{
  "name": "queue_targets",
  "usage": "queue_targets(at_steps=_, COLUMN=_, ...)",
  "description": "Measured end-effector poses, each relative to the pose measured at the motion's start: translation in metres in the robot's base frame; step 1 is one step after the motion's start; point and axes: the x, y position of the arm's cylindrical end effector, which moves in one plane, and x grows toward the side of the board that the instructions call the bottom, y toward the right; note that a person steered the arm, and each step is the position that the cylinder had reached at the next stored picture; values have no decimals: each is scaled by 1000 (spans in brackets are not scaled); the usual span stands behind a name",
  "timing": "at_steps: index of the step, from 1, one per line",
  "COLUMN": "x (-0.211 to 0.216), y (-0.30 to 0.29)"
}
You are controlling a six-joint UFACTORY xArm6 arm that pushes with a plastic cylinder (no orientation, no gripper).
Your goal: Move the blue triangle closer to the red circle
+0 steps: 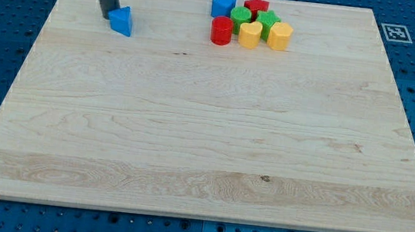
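The blue triangle lies near the board's top left. My tip stands on the board right against the triangle's left side. The red circle is well to the triangle's right, at the lower left of a cluster of blocks near the top edge.
The cluster holds a blue block, a red star, two green blocks, a yellow heart-like block and a yellow block. A fiducial tag lies off the wooden board, beside its top right corner.
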Motion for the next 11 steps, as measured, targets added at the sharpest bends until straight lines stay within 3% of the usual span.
queue_targets(at_steps=4, x=46, y=-1)
queue_targets(at_steps=8, x=37, y=87)
queue_targets(at_steps=10, x=83, y=87)
queue_targets(at_steps=11, x=77, y=101)
